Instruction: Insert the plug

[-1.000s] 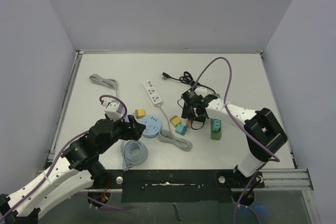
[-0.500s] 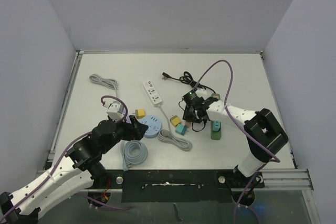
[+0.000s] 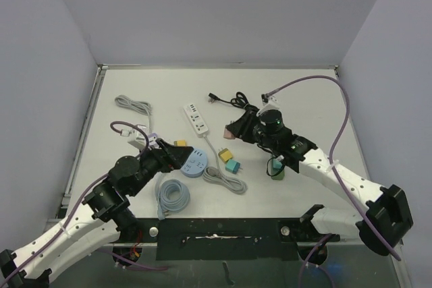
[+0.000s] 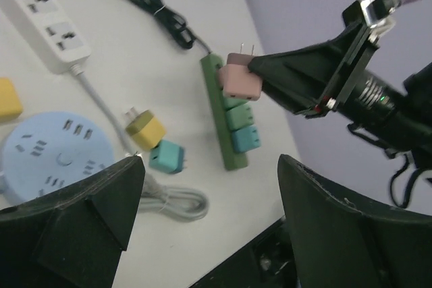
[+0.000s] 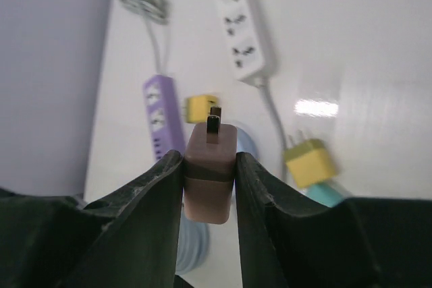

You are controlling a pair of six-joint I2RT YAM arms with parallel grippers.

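The right end effector point(image 5: 208, 158) pinched a pink plug point(image 5: 210, 197), centre frame; the left end effector point(image 4: 210, 166) stood spread. Print on the white power strip point(image 5: 246, 28) was unreadable.

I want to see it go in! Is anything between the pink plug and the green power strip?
Nothing visible is. The right hand holds the pink plug in the air near the green power strip. Teal plugs fill some sockets; its far end looks free.
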